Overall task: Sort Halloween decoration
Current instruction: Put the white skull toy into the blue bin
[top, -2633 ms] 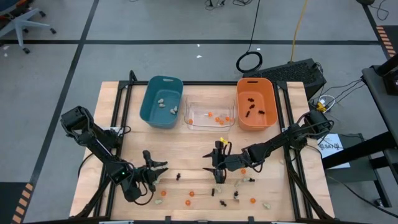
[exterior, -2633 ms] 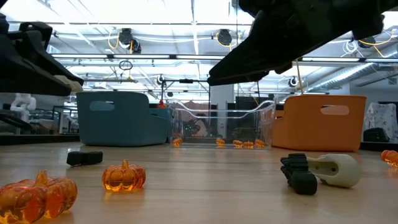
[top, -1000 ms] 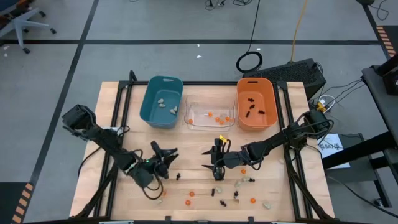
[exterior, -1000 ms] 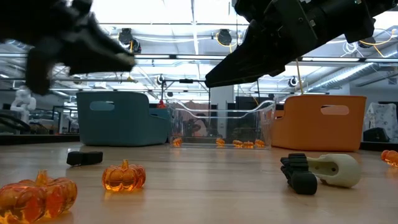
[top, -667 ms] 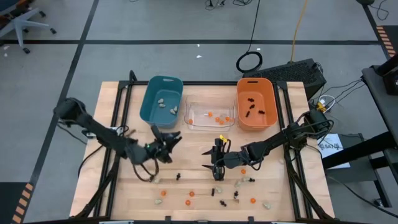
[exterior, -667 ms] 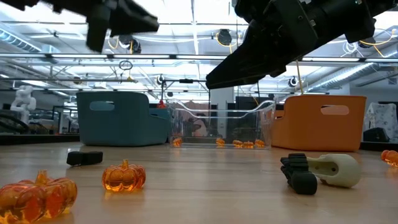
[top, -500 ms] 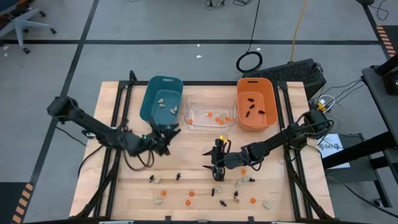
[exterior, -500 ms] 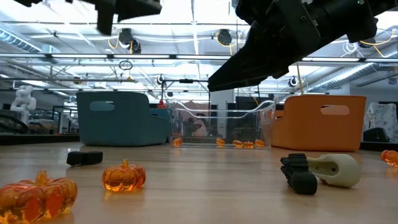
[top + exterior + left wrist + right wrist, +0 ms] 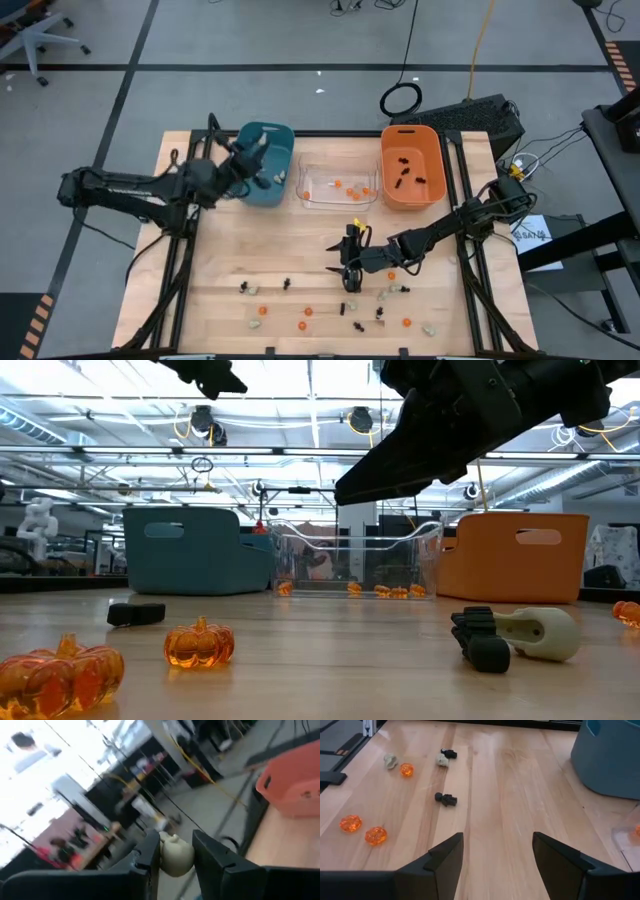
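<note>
Halloween decoration in transit: one pale beige-white lump [image 9: 176, 856] is pinched between the two dark fingers of the left gripper [image 9: 254, 148], which hangs above the near rim of the teal plastic bin [image 9: 276, 138]. The coming release turns on this relation: the bin's hollow lies directly below and just ahead of the held lump, so a short advance and a parting of the fingers should suffice, in my judgement. The lump shows no clear long axis.

Three pale lumps lie inside the teal bin as far as can be counted, about four small round orange trinkets [image 9: 338, 184] in the clear plastic bin [image 9: 302, 200], and about five black spidery trinkets [image 9: 403, 158] in the orange plastic bin [image 9: 433, 196].

On the wooden table [image 9: 300, 240], near its front edge, roughly four orange pumpkins [image 9: 375, 835], five black pieces [image 9: 445, 799] and four pale lumps [image 9: 390, 760] remain unsorted; some are too small to count surely.

The right gripper [image 9: 350, 262] waits with fingers spread wide and empty above the table's middle, nearer to the unsorted pieces than the left.
</note>
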You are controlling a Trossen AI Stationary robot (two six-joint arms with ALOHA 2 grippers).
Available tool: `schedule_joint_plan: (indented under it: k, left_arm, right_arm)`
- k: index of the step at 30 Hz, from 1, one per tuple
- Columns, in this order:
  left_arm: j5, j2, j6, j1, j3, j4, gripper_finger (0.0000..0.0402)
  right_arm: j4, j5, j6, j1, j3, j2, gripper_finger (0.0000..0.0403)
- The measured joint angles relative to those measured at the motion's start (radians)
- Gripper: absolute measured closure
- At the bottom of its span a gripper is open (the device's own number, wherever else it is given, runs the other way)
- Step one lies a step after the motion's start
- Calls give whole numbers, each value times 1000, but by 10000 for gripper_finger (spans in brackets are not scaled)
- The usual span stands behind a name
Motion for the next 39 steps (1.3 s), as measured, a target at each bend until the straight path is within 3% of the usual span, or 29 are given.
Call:
schedule_joint_plan:
  k: [4, 9, 15, 21, 30, 39]
  left_arm:
    - [182, 3, -242, 131, 81, -278, 309]
    - [408, 15, -473, 273, 94, -489, 309]
    - [566, 95, -644, 372, 94, -658, 309]
    - [696, 225, -666, 427, 94, -736, 309]
    - [698, 385, -637, 452, 94, -745, 309]
    - [662, 405, -687, 452, 94, -744, 289]
  right_arm:
    - [0, 1, 13, 0, 0, 0, 182]
    - [0, 2, 14, 0, 0, 0, 182]
    - [-1, 2, 14, 0, 0, 0, 182]
    - [-1, 1, 27, 0, 0, 0, 182]
    - [-2, 0, 41, 9, 0, 0, 182]
    - [-22, -1, 40, 14, 0, 0, 182]
